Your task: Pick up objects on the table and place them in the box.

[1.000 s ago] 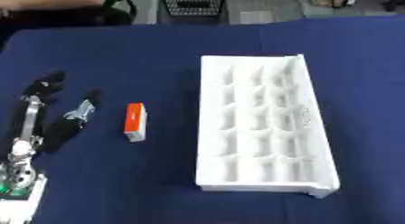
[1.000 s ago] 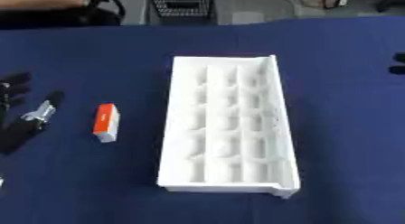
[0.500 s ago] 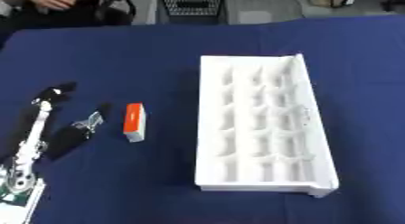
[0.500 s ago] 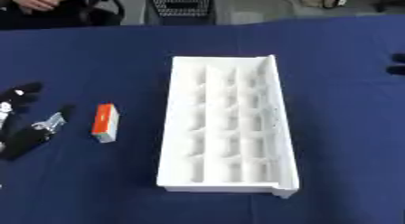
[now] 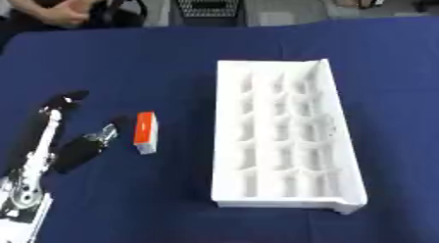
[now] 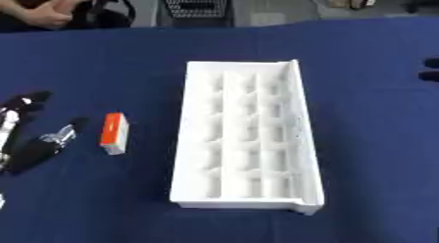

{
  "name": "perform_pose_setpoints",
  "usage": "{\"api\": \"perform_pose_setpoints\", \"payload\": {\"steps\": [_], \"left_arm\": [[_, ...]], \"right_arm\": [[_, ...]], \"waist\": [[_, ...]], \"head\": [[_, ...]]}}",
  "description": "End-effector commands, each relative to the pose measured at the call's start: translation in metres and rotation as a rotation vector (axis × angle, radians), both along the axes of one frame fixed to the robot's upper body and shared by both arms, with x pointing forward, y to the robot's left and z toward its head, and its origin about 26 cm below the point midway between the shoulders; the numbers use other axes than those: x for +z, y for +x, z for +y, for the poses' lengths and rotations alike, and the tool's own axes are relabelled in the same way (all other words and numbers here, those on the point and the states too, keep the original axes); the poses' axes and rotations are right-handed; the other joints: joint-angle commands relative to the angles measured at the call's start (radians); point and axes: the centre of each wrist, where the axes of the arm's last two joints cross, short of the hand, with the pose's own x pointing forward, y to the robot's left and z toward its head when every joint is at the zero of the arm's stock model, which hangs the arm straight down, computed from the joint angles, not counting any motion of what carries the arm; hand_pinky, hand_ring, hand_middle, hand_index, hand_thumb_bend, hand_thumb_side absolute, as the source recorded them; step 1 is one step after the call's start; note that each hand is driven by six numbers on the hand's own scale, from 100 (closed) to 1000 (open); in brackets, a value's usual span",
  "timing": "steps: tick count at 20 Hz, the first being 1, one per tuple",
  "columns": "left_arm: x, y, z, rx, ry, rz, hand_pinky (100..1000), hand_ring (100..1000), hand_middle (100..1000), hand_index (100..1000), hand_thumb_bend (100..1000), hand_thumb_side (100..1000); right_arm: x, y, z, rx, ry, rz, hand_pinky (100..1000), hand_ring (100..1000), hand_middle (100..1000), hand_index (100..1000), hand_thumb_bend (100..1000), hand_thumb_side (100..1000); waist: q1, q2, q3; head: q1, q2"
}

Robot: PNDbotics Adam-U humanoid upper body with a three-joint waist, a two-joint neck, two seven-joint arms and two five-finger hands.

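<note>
Left robot hand (image 5: pixel 73 139) lies open just beside orange-and-white block (image 5: pixel 146 132).

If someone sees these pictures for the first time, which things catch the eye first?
The big white box with many compartments lies right of centre on the blue table. A small orange and white object lies to its left. Beside that, the left robot hand is open at the left edge.
</note>
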Motion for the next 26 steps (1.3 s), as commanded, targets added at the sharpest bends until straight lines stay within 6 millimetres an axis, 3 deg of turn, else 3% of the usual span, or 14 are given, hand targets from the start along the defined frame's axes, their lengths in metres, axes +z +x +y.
{"api": "perform_pose_setpoints", "payload": {"steps": [1, 26], "left_arm": [[0.0, 0.005, -0.002, -0.007, 0.038, 0.013, 839, 871, 871, 922, 699, 611], [-0.042, 0.041, -0.023, -0.053, 0.044, 0.18, 834, 865, 866, 906, 684, 602]], "right_arm": [[0.011, -0.001, 0.001, 0.011, -0.019, -0.032, 616, 662, 703, 815, 100, 993], [0.01, -0.001, 0.002, 0.023, -0.02, -0.03, 616, 663, 703, 816, 100, 993]], "waist": [[-0.001, -0.014, -0.002], [-0.003, -0.016, -0.008]], "head": [[0.003, -0.016], [0.01, -0.014]]}}
